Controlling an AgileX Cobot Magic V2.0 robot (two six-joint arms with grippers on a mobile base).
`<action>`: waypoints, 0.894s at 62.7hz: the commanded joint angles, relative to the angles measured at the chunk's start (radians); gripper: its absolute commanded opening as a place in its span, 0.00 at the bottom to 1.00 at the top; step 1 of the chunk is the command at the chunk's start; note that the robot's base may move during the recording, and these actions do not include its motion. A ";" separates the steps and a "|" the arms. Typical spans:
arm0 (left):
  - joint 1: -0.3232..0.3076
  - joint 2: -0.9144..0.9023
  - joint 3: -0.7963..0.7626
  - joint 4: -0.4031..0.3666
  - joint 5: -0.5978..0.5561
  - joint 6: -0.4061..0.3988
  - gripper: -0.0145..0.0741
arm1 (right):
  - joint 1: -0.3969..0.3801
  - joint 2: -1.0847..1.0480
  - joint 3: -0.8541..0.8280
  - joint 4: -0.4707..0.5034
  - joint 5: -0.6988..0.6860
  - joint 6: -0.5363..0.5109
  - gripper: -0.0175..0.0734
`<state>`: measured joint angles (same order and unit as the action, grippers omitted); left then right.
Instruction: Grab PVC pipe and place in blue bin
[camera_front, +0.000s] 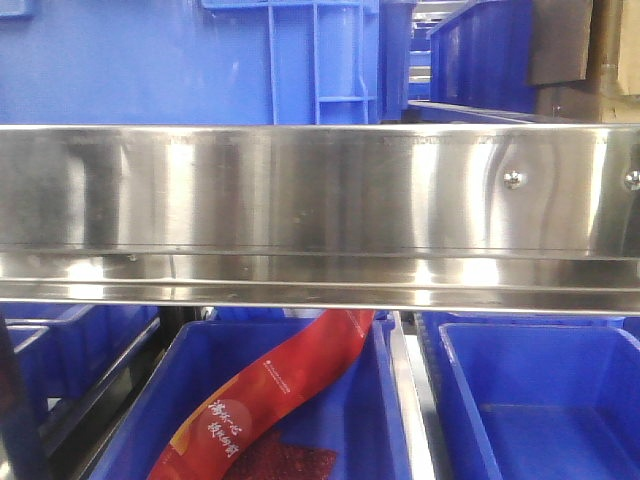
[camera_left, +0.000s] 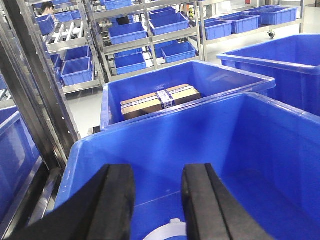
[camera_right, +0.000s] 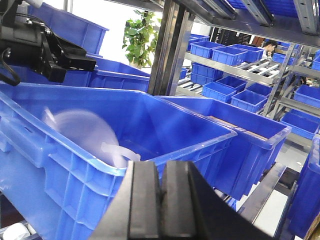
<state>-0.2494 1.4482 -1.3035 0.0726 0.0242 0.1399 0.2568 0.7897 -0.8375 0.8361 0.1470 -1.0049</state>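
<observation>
In the left wrist view my left gripper (camera_left: 158, 175) stands open over a large blue bin (camera_left: 260, 140), nothing between its fingers. A white curved piece of PVC pipe (camera_left: 167, 231) shows below the fingers inside the bin, mostly cut off by the frame edge. From the right wrist view the same blue bin (camera_right: 50, 155) holds a white pipe shape (camera_right: 82, 127), smeared by blur, against its near wall. The left arm (camera_right: 35, 45) hangs over the bin's far left rim. My right gripper (camera_right: 161, 167) is shut on nothing, outside the bin's near corner.
A neighbouring blue bin (camera_left: 115, 95) holds a taped cardboard box (camera_left: 160, 100). Steel rack posts (camera_right: 167, 50) and shelves of blue bins (camera_left: 130, 35) stand around. The front view faces a steel shelf rail (camera_front: 320, 200); below it a bin (camera_front: 370, 400) holds a red packet (camera_front: 270, 390).
</observation>
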 joint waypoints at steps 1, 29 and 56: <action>-0.008 -0.012 -0.008 -0.002 -0.005 -0.001 0.37 | -0.006 -0.005 0.001 0.000 -0.025 0.001 0.01; -0.008 -0.199 -0.008 -0.002 0.139 -0.001 0.04 | -0.006 -0.005 0.055 0.102 -0.243 0.001 0.01; -0.008 -0.396 0.084 0.000 0.221 -0.001 0.04 | -0.006 -0.116 0.142 0.102 -0.248 0.001 0.01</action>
<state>-0.2494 1.0920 -1.2492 0.0726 0.2495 0.1399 0.2568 0.7035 -0.6969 0.9326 -0.0811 -1.0049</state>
